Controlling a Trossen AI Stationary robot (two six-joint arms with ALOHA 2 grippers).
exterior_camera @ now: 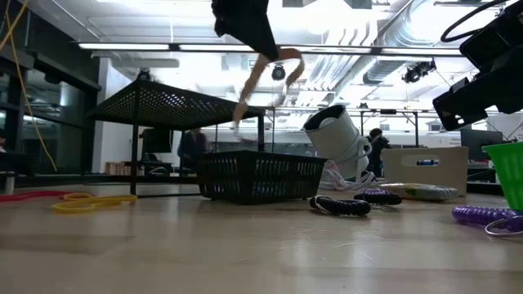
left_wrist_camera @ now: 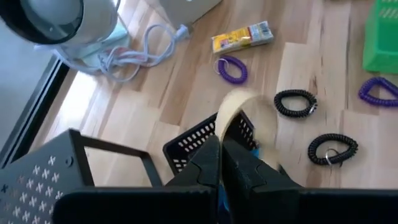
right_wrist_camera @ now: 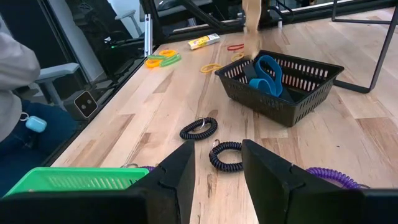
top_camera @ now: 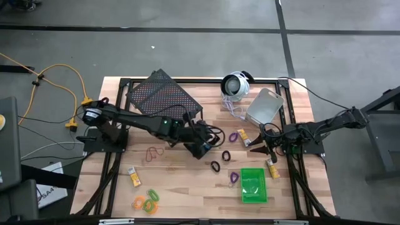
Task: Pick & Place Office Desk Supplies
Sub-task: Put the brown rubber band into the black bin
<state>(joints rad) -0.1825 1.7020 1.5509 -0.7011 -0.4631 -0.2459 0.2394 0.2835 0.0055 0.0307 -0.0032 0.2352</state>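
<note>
Two robot arms at a wooden table strewn with desk supplies; the left one holds a tan band over a small black bin.

High view: the left gripper [top_camera: 203, 149] reaches to mid-table over the black bin [top_camera: 205, 134], beside a large black mesh rack [top_camera: 161, 94]; the right gripper [top_camera: 257, 147] waits near a grey bin [top_camera: 265, 105], with a green bin [top_camera: 253, 185] in front.
Low view: the tan band [exterior_camera: 265, 77] hangs from the pinched-together left fingers above the black bin [exterior_camera: 260, 175]; a black coil loop [exterior_camera: 338, 205] and a purple loop [exterior_camera: 482, 216] lie on the wood.
Left wrist view: the closed fingers [left_wrist_camera: 208, 163] clamp the tan band [left_wrist_camera: 239, 115] over the bin [left_wrist_camera: 208, 140]; a yellow packet [left_wrist_camera: 242, 37] lies beyond.
Right wrist view: the right fingers [right_wrist_camera: 177, 174] are spread apart and hold nothing; blue loops [right_wrist_camera: 267, 76] sit inside the black bin [right_wrist_camera: 280, 84].
</note>
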